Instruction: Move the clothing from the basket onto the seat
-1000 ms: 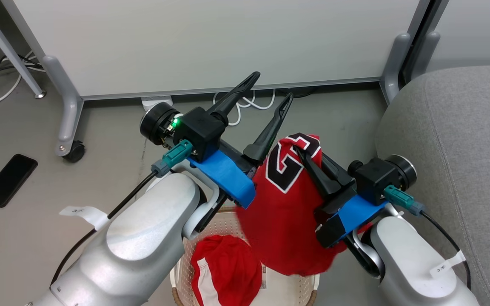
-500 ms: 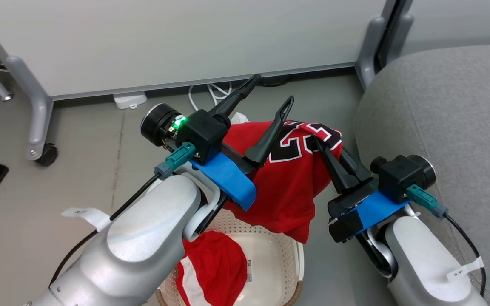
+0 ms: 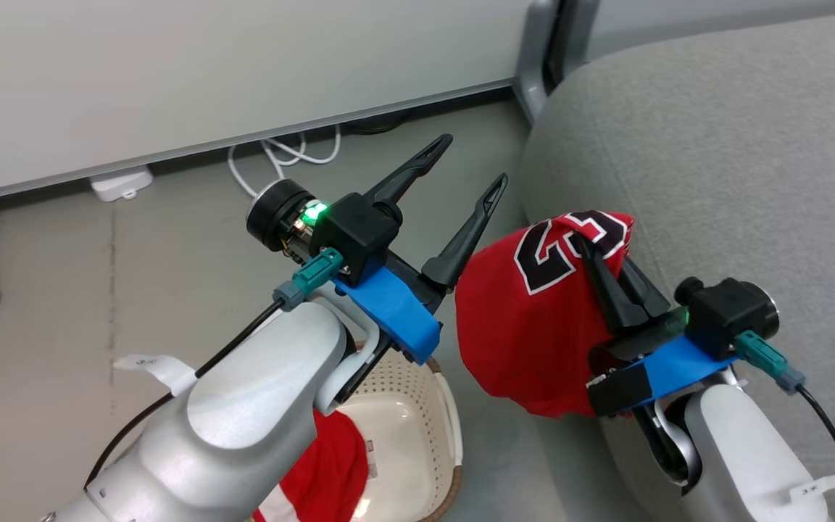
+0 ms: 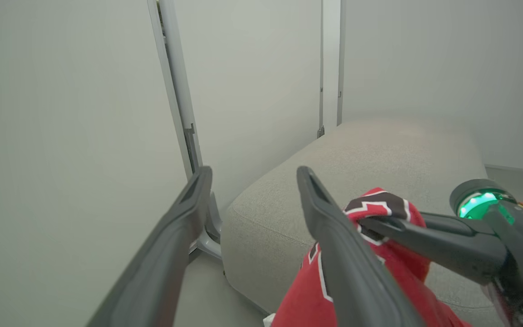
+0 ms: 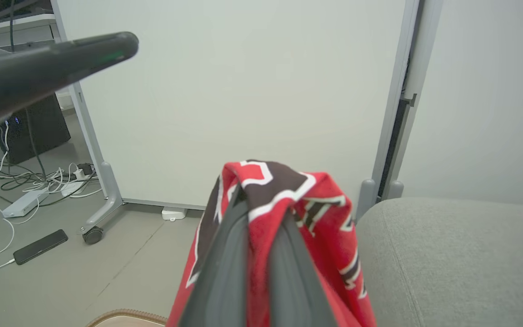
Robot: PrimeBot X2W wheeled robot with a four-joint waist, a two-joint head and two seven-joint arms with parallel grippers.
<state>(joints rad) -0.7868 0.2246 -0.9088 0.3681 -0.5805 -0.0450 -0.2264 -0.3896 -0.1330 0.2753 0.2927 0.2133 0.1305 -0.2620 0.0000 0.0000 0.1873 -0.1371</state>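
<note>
Where the seat (image 3: 715, 145) edge begins, the jersey (image 3: 526, 326) is clamped by the right gripper (image 3: 591, 243), hung lengthwise downward, numerals uppermost. The left gripper (image 3: 474, 158) is spread, empty. From the head view, shorts (image 3: 330, 464) are seen in the basket (image 3: 454, 435).

Head view: basket (image 3: 421, 399) near half under the left forearm (image 3: 243, 413), the bottom edge cutting the rest. Of the shorts (image 3: 330, 464) inside, one red fold with a white stripe shows; the arm covers the remainder. Tips of the right gripper (image 3: 583, 243) are buried in a fold of the jersey (image 3: 526, 333), whose number is creased and only partly legible. The sofa (image 3: 715, 145) runs off bottom and right. Writing on the paper tag (image 3: 146, 360) is too small to read.
</note>
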